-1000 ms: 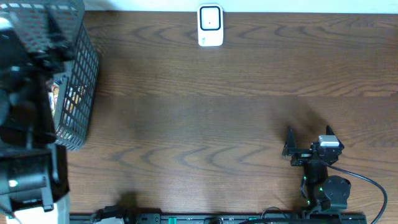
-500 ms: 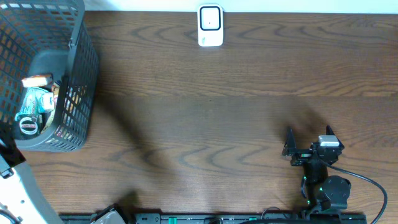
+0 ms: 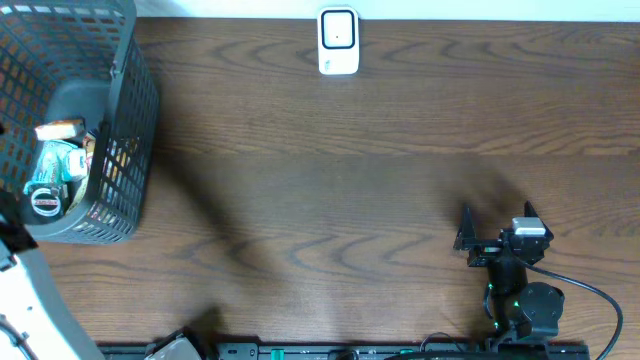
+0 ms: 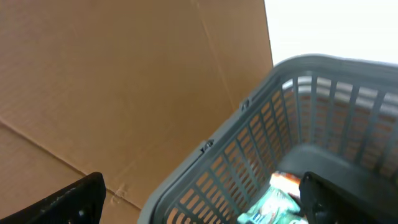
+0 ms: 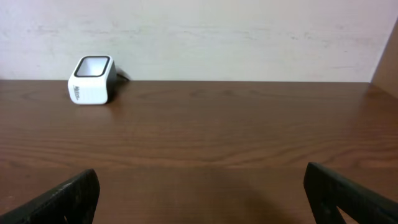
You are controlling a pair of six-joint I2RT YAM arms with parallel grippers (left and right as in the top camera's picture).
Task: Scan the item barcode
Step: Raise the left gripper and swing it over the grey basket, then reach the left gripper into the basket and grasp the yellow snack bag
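Though dark-grained, wooden table (image 3: 350,150) with white scanner (image 3: 338,42) against pale wall (image 5: 249,31).

The wooden table (image 3: 330,180) lies open across its whole middle, from the grey mesh basket (image 3: 135,120) at far left to the right edge. Only the white barcode scanner (image 3: 338,41) stands on it, at the far edge, centre. The basket's tall walls ring the packets (image 3: 55,165) inside, leaving only the open top as a way in. A cardboard sheet (image 4: 124,81) rises just outside its rim. The left arm's white link (image 3: 25,300) fills the near-left corner.
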